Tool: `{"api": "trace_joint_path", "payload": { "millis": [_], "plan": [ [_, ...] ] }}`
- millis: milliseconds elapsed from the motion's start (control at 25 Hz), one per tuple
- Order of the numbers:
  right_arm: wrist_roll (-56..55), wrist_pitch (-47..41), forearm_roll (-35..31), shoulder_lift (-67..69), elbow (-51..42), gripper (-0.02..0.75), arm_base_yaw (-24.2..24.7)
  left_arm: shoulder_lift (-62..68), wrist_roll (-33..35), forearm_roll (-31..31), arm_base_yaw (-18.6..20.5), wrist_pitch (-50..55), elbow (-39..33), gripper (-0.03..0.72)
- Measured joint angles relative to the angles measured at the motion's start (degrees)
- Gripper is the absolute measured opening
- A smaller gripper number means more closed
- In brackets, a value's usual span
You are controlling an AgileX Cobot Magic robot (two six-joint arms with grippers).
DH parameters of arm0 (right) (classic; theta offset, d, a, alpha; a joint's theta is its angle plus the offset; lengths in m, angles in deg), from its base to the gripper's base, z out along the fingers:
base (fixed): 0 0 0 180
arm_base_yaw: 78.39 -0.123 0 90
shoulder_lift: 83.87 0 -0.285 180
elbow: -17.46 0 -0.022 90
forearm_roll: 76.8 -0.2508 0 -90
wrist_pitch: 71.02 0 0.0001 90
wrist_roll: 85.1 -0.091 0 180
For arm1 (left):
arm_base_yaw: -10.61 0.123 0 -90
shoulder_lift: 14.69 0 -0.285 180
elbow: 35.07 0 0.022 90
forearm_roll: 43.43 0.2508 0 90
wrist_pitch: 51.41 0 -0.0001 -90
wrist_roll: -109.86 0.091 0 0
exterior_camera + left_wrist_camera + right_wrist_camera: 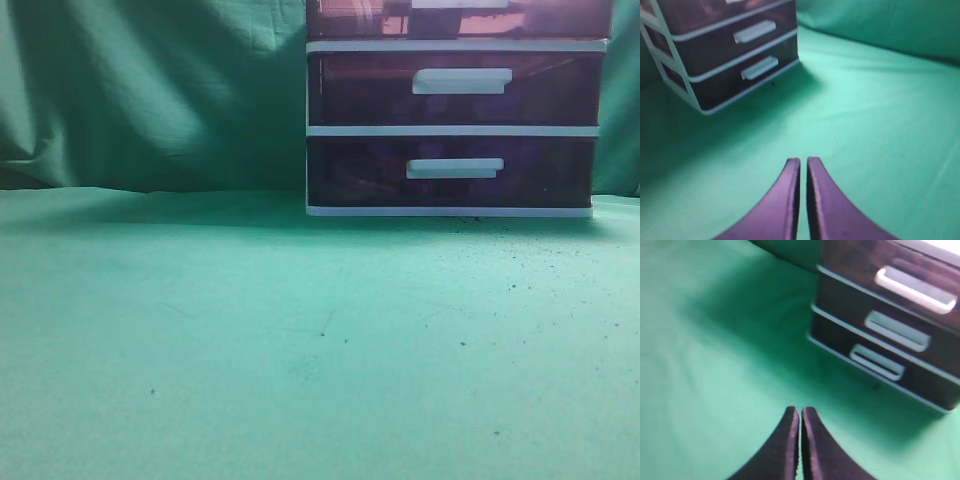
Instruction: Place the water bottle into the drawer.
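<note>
A dark purple drawer unit (455,110) with white frames and white handles stands at the back right of the green cloth, all drawers shut. It also shows in the left wrist view (725,55) and the right wrist view (890,335). The water bottle is not in any view. My left gripper (803,161) is shut and empty above the cloth, well in front of the unit. My right gripper (800,410) is shut and empty above the cloth, to the front left of the unit. Neither gripper shows in the exterior view.
A green cloth (250,330) covers the table and a green curtain (150,80) hangs behind it. Small dark specks lie on the cloth in front of the drawer unit.
</note>
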Motion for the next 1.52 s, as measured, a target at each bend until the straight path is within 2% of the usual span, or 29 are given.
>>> {"api": "trace_joint_path", "payload": {
  "millis": [200, 560, 720, 1040, 1320, 1520],
  "plan": [
    [2.96, 6.16, -8.93, -12.30, -12.07, 0.000, -0.38, -10.57, -0.63, 0.00, 0.00, -4.96, -8.10, 0.000],
    [23.50, 10.47, -30.70, -32.27, -30.08, 0.000, -0.38, -20.44, -4.77, 0.00, 0.00, -6.35, -16.56, 0.000],
    [30.35, 12.24, -39.98, -37.76, -34.66, 0.000, -0.38, -20.44, -5.01, 0.13, 0.00, -6.47, -18.97, 0.000],
    [31.62, 12.93, -53.35, -39.02, -35.32, 0.000, -0.38, -20.44, -5.01, 0.33, 0.00, -6.47, -19.79, 0.000],
    [31.86, 13.03, -56.18, -39.02, -35.32, 0.000, -0.38, -20.44, -5.01, 0.33, 0.00, -6.47, -19.79, 0.000],
    [38.38, 19.44, -48.76, -39.16, -37.40, 0.000, -0.27, -20.44, -5.01, 0.33, 0.00, -6.47, -19.79, 0.000]
  ]
}}
